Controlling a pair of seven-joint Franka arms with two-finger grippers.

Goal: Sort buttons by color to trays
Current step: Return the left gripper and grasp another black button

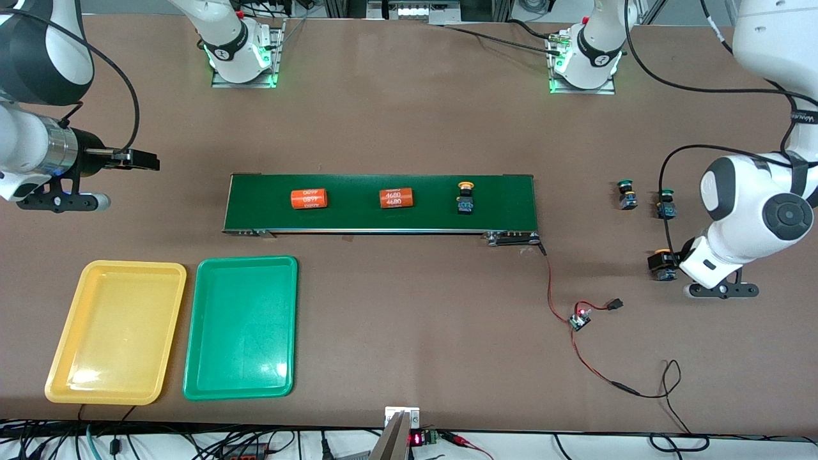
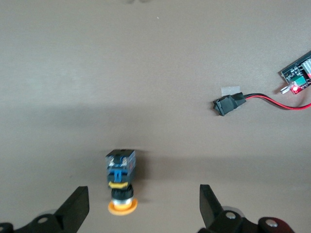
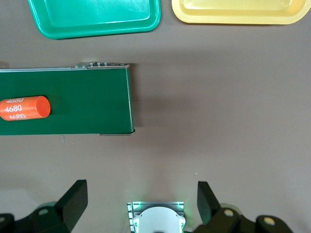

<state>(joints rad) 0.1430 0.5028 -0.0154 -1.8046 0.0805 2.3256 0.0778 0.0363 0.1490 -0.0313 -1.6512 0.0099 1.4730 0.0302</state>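
Yellow button (image 2: 121,182) between left tool (image 2: 144,208) fingers

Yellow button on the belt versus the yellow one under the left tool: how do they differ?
The belt button rests on the green conveyor, away from both tools. The other yellow button lies on the bare table, between the open left tool's fingers, ungripped. Both share yellow caps and black-and-blue bodies.

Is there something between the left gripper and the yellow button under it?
Nothing visible. The left gripper hangs open over the yellow button, which lies on the bare table between its fingers. The connector with red and black wires lies apart from it, off that path.
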